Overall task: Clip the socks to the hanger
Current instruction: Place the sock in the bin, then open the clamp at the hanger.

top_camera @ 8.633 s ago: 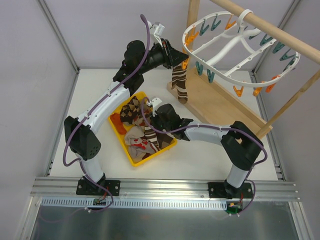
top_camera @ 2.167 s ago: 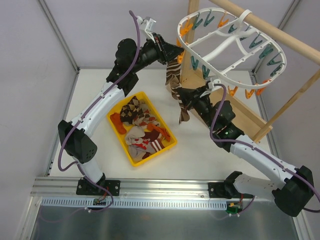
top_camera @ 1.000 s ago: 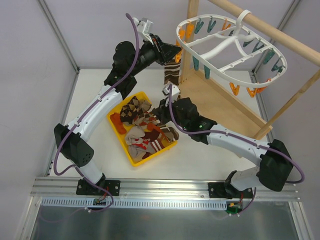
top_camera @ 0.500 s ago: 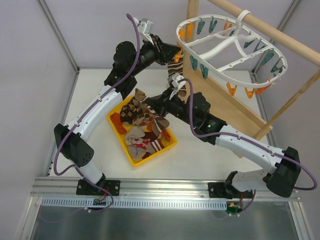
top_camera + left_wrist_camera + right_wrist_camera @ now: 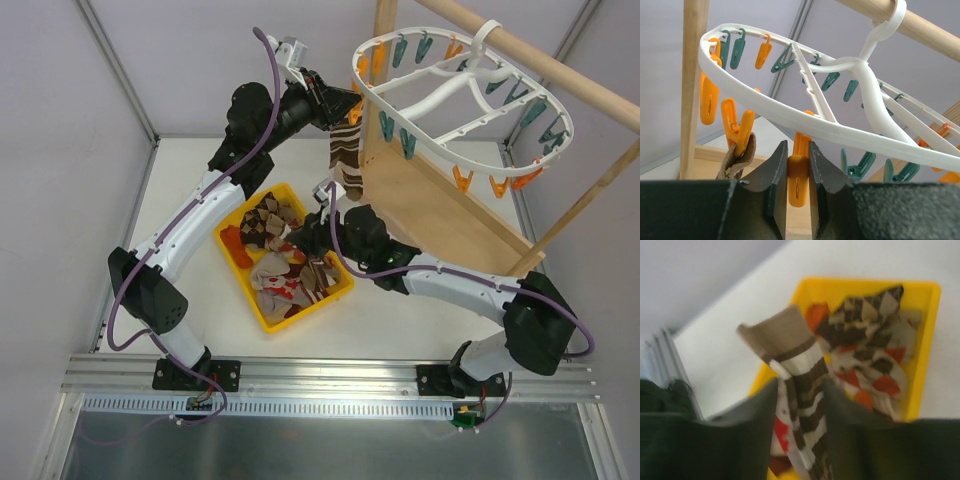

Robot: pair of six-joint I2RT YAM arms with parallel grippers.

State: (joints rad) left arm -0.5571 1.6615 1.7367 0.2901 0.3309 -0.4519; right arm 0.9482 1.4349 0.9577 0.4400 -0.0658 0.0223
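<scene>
left fingers (image 5: pixel 774 185) clamped on an orange clothespin (image 5: pixel 797 182) under the hanger (image 5: pixel 840 131); right fingers (image 5: pixel 757 420) astride a striped sock (image 5: pixel 800 365) over the tray, hold unclear; could drop it if slack.

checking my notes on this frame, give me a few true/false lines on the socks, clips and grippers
1. The left gripper pinches an orange clip. True.
2. The tray is empty. False: several socks lie in it.
3. One sock hangs from the hanger. True.
4. The right gripper is up at the hanger. False: it is low, over the tray.
5. Every clip on the hanger is orange. False: there are teal clips too.
</scene>
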